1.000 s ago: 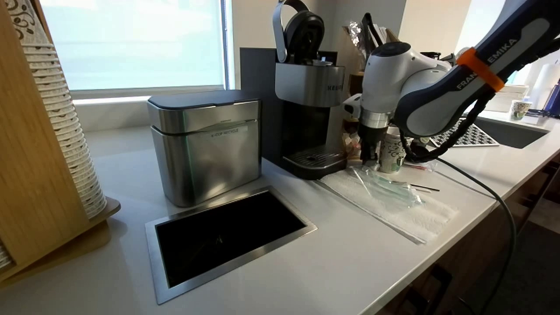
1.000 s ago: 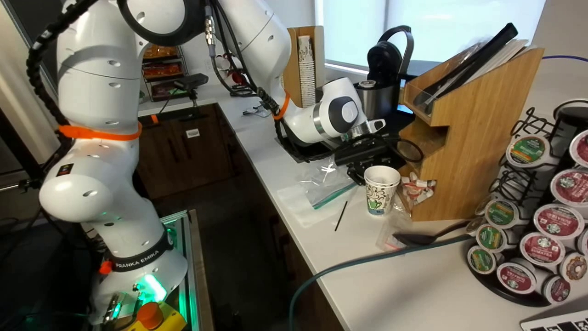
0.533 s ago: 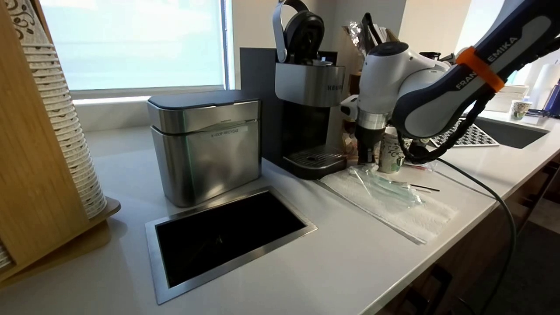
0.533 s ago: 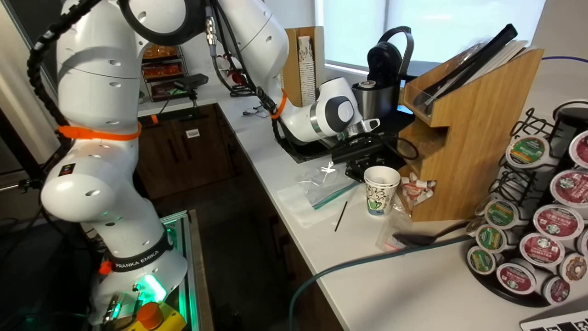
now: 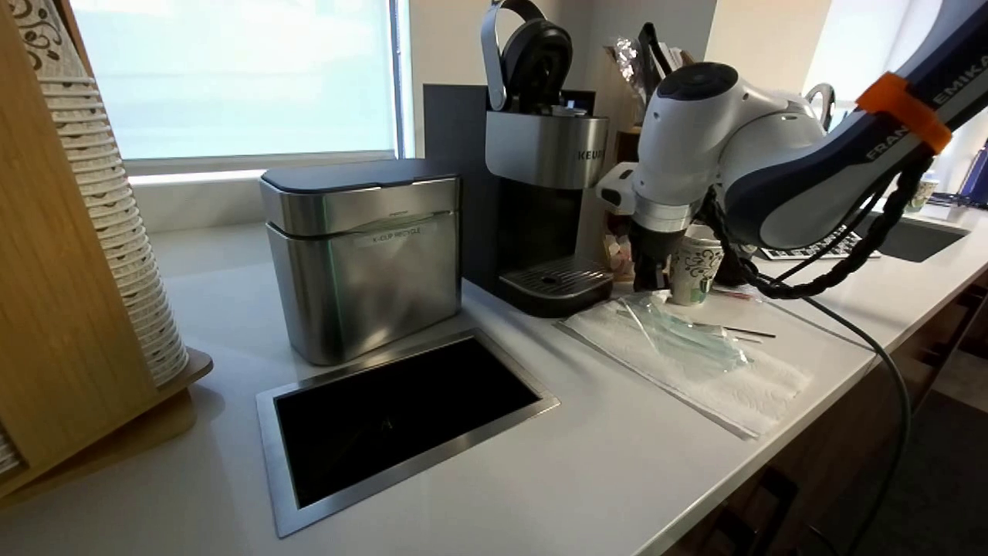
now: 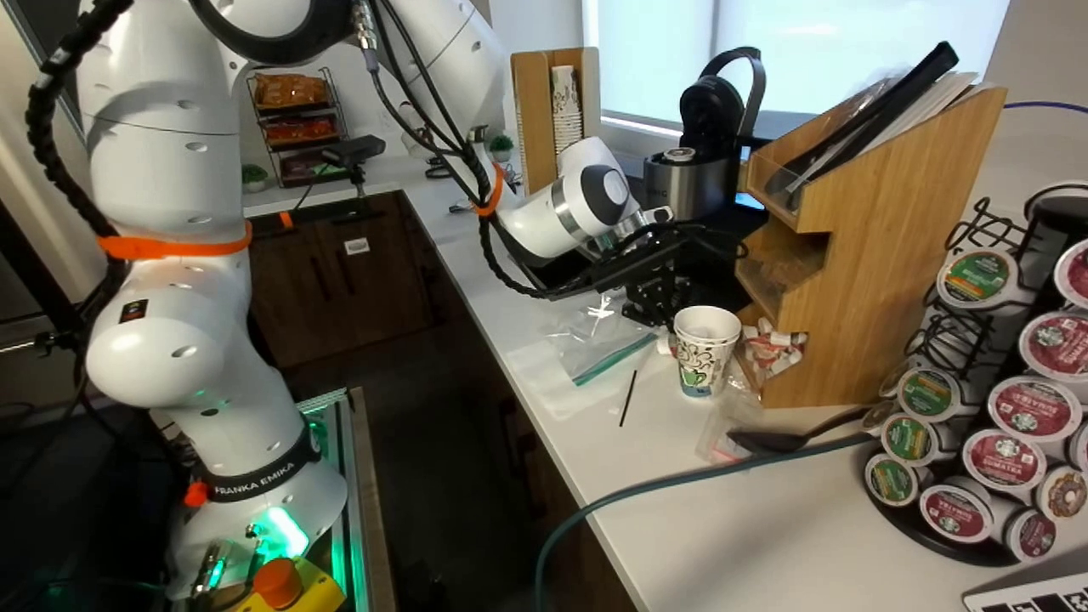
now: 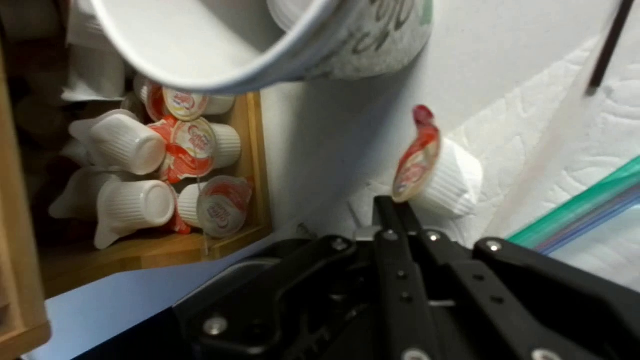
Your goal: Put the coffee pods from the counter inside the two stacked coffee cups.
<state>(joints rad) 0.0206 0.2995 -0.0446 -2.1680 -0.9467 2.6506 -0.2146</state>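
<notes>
The stacked coffee cups (image 6: 705,353) stand upright on the counter (image 6: 722,527); they also show in an exterior view (image 5: 697,266). In the wrist view the cups (image 7: 350,45) are cut off at the top, and a pale round thing (image 7: 290,10) lies inside. A white ribbed coffee pod (image 7: 447,175) with a red and cream lid is tilted on its side at my fingertips. My gripper (image 7: 397,200) is shut, with the lid's edge seemingly pinched between the tips. Whether the pod is off the counter I cannot tell. My gripper (image 6: 653,313) is beside the cups.
A wooden organizer (image 6: 892,238) holds several pods (image 7: 130,150) in its low compartment. The coffee machine (image 5: 540,154) stands close behind the gripper. A clear zip bag (image 5: 687,340), a paper towel (image 5: 741,401) and a black stirrer (image 6: 629,398) lie near. A pod carousel (image 6: 952,548) stands farther off.
The arm and gripper have moved slightly up and sideways beside the cups, the gripper has closed and the wrist has turned. A red and white pod now shows beside the cups. The bag and towel shifted slightly.
</notes>
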